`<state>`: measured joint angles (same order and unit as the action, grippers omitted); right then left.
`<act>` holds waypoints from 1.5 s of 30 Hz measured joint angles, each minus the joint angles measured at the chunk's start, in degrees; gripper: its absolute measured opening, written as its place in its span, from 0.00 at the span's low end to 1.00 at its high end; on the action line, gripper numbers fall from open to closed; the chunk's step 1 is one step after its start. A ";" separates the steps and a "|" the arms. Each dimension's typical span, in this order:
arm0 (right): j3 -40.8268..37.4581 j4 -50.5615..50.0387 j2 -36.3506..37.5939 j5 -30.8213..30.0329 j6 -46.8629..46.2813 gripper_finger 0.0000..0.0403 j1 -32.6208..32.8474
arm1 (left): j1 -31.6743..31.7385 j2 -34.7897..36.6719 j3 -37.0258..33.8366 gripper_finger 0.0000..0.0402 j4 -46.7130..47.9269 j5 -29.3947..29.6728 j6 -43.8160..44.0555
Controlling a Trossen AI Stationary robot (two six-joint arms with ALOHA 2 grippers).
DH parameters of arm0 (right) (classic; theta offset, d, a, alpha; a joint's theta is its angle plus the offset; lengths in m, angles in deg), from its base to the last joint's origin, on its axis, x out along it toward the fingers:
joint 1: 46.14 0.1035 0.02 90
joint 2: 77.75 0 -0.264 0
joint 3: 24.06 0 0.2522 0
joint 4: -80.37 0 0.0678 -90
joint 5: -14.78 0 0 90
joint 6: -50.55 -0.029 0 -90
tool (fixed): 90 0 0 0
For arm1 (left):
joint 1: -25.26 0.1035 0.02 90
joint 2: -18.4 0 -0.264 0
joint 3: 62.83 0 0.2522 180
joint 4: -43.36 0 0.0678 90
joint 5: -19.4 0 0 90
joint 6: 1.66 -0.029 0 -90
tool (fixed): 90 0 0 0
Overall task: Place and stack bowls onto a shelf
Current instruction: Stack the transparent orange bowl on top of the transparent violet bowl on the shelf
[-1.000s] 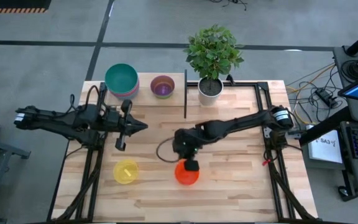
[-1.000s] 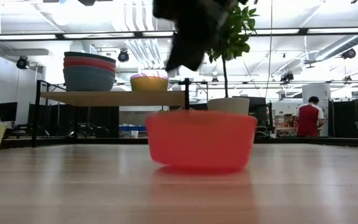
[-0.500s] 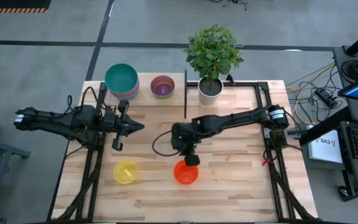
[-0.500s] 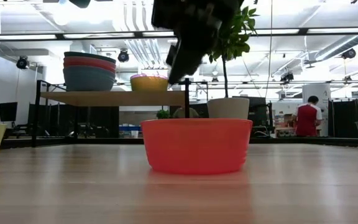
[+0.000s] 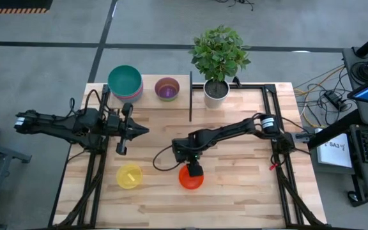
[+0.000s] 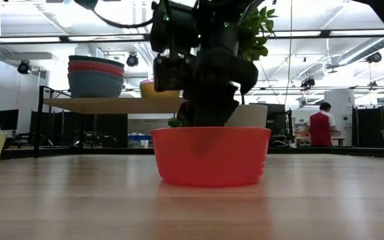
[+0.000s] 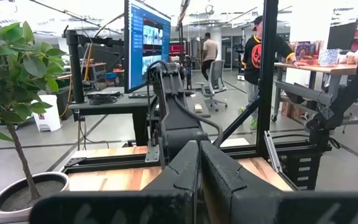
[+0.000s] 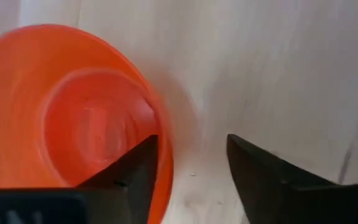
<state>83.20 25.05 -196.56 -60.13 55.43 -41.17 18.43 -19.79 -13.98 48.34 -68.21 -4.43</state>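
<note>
An orange bowl [image 5: 191, 178] sits upright on the table near its front middle, seen as well in the low view [image 6: 211, 157]. My right gripper [image 5: 193, 168] is open and slants down over the bowl's far rim [image 8: 165, 155]; one finger [image 8: 138, 171] stands inside the bowl, the other [image 8: 260, 180] outside. A yellow bowl [image 5: 130, 176] rests on the table at the front left. On the shelf [image 5: 151, 97] stand a teal-topped stack of bowls [image 5: 125, 82] and a purple bowl [image 5: 167, 88]. My left gripper [image 5: 144, 130] hovers shut, left of centre. My right gripper straddles the orange bowl's far rim [image 8: 165, 155], slanting down from the far right, one finger inside and one outside. Whether either finger touches the wall, I cannot tell. The bowl stands flat on the table.
A thin black divider [image 5: 190, 96] closes the shelf's right end, with a white pot [image 5: 216, 90] holding a green plant just beyond it. Black frame rails run along both table sides. Bare wood lies right of the orange bowl.
My right gripper has come down toward the table onto the orange bowl's far rim, tipping more steeply, and has opened. The bowl, tilted a second ago, now sits flat on the table.
</note>
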 joint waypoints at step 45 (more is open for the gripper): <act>37.42 0.52 4.66 -37.62 2.63 0.02 -20.53 | -2.75 2.67 0.00 0.00 -1.36 -3.39 -0.85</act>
<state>120.61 25.57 -191.90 -97.75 58.06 -61.70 15.68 -17.13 -13.98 46.99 -71.59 -5.28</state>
